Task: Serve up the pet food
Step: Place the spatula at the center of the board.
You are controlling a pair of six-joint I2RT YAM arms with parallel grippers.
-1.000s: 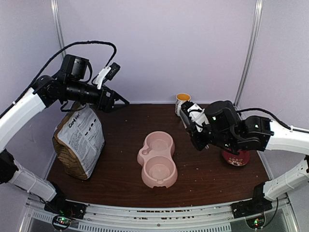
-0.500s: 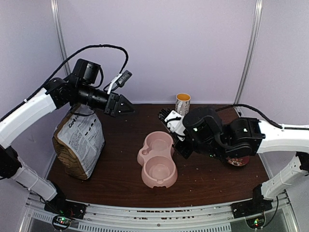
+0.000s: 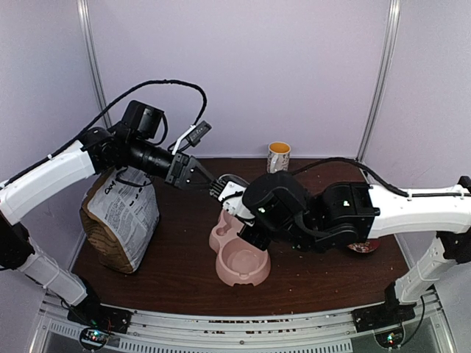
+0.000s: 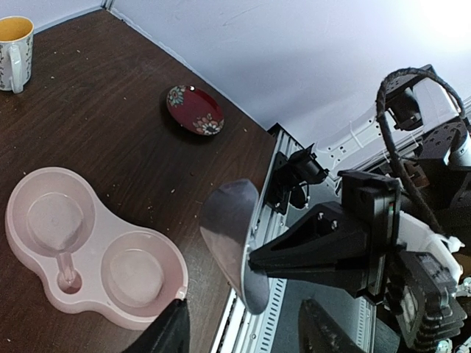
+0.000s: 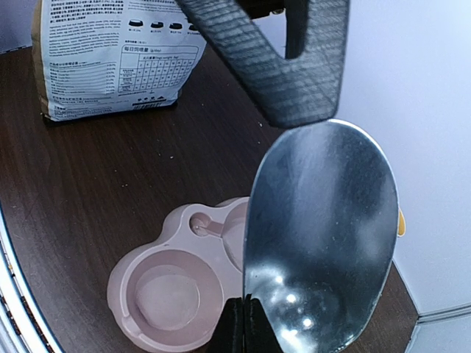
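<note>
My right gripper (image 3: 221,193) is shut on the edge of a shiny metal scoop (image 5: 320,235) and holds it above the pink double bowl (image 3: 239,248). The scoop is empty. My left gripper (image 3: 201,179) is open, its fingers (image 5: 283,66) right at the scoop's far end. In the left wrist view the scoop (image 4: 234,246) hangs just ahead of my open fingers, held by the right gripper (image 4: 259,262). Both bowl cups (image 5: 173,283) are empty. The brown paper bag (image 3: 121,217) stands at the left. No kibble shows.
A white and yellow mug (image 3: 278,156) stands at the back of the table. A red patterned plate (image 4: 195,110) lies at the right, mostly hidden behind the right arm in the top view. Small crumbs are scattered on the dark tabletop (image 3: 184,272).
The right arm has swung left from near the red plate to above the bowl. The left arm has reached right from above the bag, and the two grippers now meet.
</note>
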